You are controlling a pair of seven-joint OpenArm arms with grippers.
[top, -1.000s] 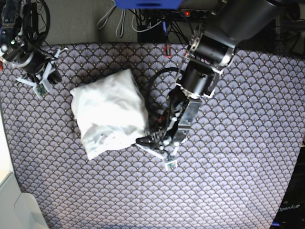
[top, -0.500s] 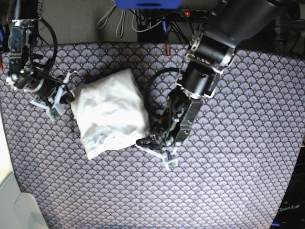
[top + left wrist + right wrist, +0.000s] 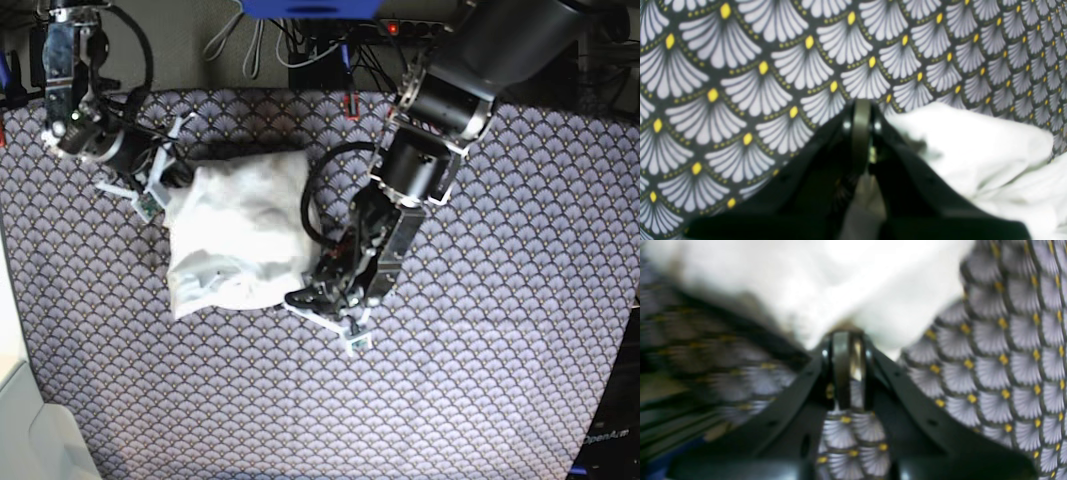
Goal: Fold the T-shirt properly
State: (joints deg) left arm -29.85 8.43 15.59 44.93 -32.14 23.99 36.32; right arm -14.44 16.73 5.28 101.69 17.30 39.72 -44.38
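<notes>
The T-shirt (image 3: pixel 238 235) lay bunched in a rumpled white mound left of the middle of the base view, on the scallop-patterned table cover (image 3: pixel 480 380). The left gripper (image 3: pixel 300 297) sat low at the mound's lower right corner, its jaws pressed together; in the left wrist view its tips (image 3: pixel 862 113) met over the pattern with the white cloth (image 3: pixel 973 150) just beside them on the right, and no cloth showed between them. The right gripper (image 3: pixel 180 175) was at the mound's upper left edge. In the blurred right wrist view its tips (image 3: pixel 848 340) stood nearly together right against the cloth (image 3: pixel 826 280); whether they pinched a fold could not be told.
</notes>
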